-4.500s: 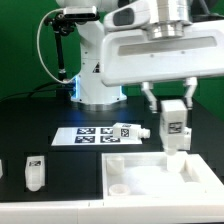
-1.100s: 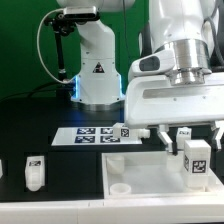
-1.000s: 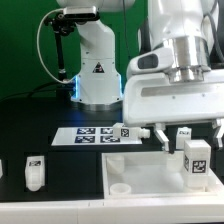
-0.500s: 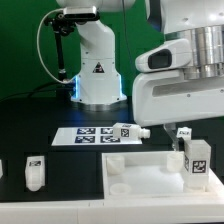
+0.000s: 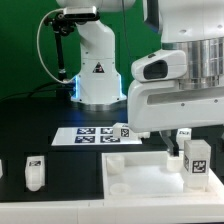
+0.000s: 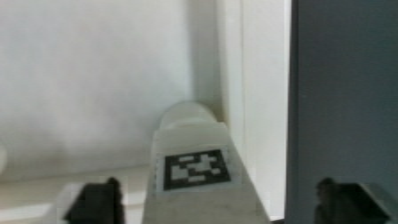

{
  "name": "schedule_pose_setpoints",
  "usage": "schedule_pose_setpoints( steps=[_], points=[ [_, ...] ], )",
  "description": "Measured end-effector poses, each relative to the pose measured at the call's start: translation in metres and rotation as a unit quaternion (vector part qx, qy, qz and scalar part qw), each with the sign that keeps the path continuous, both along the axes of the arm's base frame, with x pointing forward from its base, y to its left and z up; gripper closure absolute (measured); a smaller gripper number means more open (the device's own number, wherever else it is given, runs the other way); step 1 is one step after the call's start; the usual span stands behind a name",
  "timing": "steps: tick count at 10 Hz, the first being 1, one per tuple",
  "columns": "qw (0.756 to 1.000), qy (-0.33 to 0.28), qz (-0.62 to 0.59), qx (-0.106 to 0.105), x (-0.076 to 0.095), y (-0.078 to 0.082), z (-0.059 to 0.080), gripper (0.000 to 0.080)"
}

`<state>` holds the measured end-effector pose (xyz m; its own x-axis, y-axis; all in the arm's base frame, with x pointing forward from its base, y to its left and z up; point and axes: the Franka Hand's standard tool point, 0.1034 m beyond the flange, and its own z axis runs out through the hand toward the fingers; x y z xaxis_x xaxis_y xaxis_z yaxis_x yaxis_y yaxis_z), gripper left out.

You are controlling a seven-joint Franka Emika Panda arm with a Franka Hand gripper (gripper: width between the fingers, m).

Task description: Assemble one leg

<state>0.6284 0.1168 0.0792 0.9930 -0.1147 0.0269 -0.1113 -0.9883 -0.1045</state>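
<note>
The white leg (image 5: 197, 161) stands upright in the near corner of the white tabletop (image 5: 150, 172) on the exterior view's right, and it wants turning squarely, without tipping, to seat properly. The gripper (image 6: 210, 203) hangs right over it, fingers (image 6: 102, 201) spread wide either side, gripping nothing.

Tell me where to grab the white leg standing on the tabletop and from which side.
Grip the leg near its top, coming straight down from above. It stands upright on the white tabletop beside the raised edge, so its upper sides are likely the freest. In the wrist view the tool straddles it, fingers apart.
</note>
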Motion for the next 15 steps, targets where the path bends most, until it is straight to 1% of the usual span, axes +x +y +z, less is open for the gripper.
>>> schedule_pose_setpoints(
  steps=[1,2,4,5,6,7,8,10,12,13,14,15],
  points=[
    [0.999,0.005,-0.044,0.002,-0.0002,-0.0003,-0.0003,0.0508],
    [0.997,0.008,-0.072,0.001,-0.0003,-0.0039,-0.0011,0.0508],
    [0.991,0.014,-0.134,0.004,-0.0005,-0.0032,-0.0014,0.0509],
    [0.98,0.022,-0.196,0.006,-0.0013,-0.0016,-0.0024,0.0509],
    [0.964,0.032,-0.263,0.009,-0.0007,-0.0039,-0.0026,0.0509],
    [0.937,0.044,-0.346,0.01,-0.0003,-0.0051,-0.0025,0.0509],
    [0.904,0.054,-0.423,0.016,-0.0011,-0.0017,-0.0028,0.0509],
    [0.823,0.081,-0.562,0.03,-0.0016,0.0032,-0.0012,0.0509],
    [0.821,0.08,-0.564,0.03,-0.0016,0.0032,-0.0018,0.0509],
    [0.822,0.08,-0.562,0.03,-0.002,0.0036,-0.0021,0.0387],
    [0.868,0.067,-0.491,0.023,-0.0022,0.0036,-0.0025,0.0387],
    [0.927,0.055,-0.37,0.012,-0.0023,0.0021,-0.0019,0.0254]
  ],
)
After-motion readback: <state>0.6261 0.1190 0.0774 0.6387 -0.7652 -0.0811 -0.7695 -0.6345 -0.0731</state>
